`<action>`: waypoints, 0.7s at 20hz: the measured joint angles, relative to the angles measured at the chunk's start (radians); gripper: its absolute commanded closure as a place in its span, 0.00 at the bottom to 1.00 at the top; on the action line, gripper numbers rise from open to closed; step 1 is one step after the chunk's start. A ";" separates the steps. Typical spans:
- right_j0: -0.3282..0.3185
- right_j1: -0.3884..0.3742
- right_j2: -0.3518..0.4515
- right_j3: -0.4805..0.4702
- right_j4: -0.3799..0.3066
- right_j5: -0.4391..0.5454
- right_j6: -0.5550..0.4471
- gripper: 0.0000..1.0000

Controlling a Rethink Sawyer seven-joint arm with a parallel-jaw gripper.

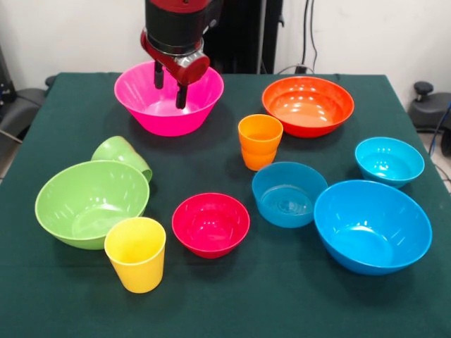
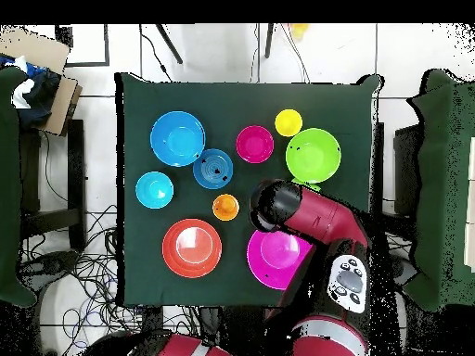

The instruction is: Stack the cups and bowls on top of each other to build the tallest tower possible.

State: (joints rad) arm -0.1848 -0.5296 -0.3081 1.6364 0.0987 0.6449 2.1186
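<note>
The light green bowl [image 1: 90,203] sits at the left with the green cup [image 1: 121,155] tipped behind it; the gripper [image 1: 170,86] hangs empty, fingers spread wide, inside the pink bowl [image 1: 169,98]; the orange cup [image 1: 260,141] stands upright to its right.

No lettering, label, brand, number or sign can be read on anything here.
</note>
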 measured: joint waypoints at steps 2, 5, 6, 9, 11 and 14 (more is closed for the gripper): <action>0.001 0.000 0.001 0.001 0.000 0.000 0.000 0.00; 0.001 0.000 0.002 0.002 0.000 0.000 0.000 0.00; 0.001 0.000 0.002 0.002 0.000 0.000 0.000 0.00; 0.001 0.000 0.006 0.004 0.000 0.000 0.000 0.00; 0.002 -0.002 0.008 0.007 0.000 0.000 0.000 0.00; 0.006 -0.006 0.009 0.014 0.000 0.000 0.000 0.00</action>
State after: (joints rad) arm -0.1793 -0.5351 -0.2990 1.6502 0.0987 0.6449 2.1186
